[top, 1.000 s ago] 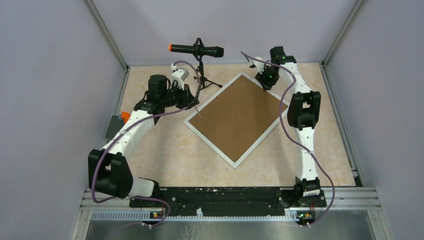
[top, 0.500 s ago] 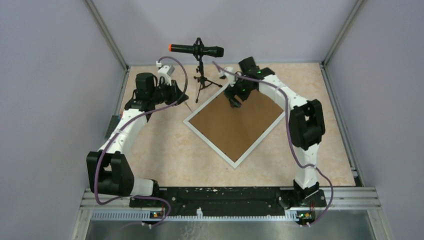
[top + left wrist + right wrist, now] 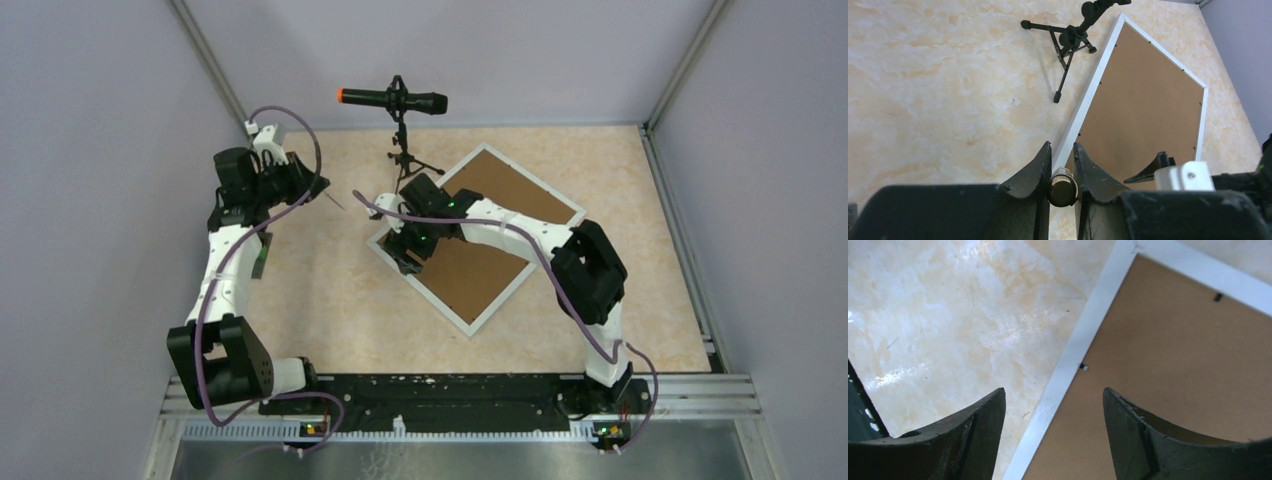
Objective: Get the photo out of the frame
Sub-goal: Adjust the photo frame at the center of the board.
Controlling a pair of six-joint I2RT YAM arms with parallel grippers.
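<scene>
The frame lies face down on the table as a white-edged diamond, its brown backing board facing up. The photo is hidden under that board. My right gripper hangs open over the frame's left edge; in the right wrist view the white border and a small clip tab sit between and ahead of its spread fingers. My left gripper is off to the left of the frame, shut on a slim tool with a thin metal tip.
A black microphone on a small tripod stands just behind the frame's left corner, close to my right arm. Metal rails and grey walls bound the table. In the left wrist view the tripod's legs lie beside the frame's edge.
My right arm swung from the frame's far corner across to its left edge, jaws open. My left arm drew back to the left, away from the frame, still holding the tool.
</scene>
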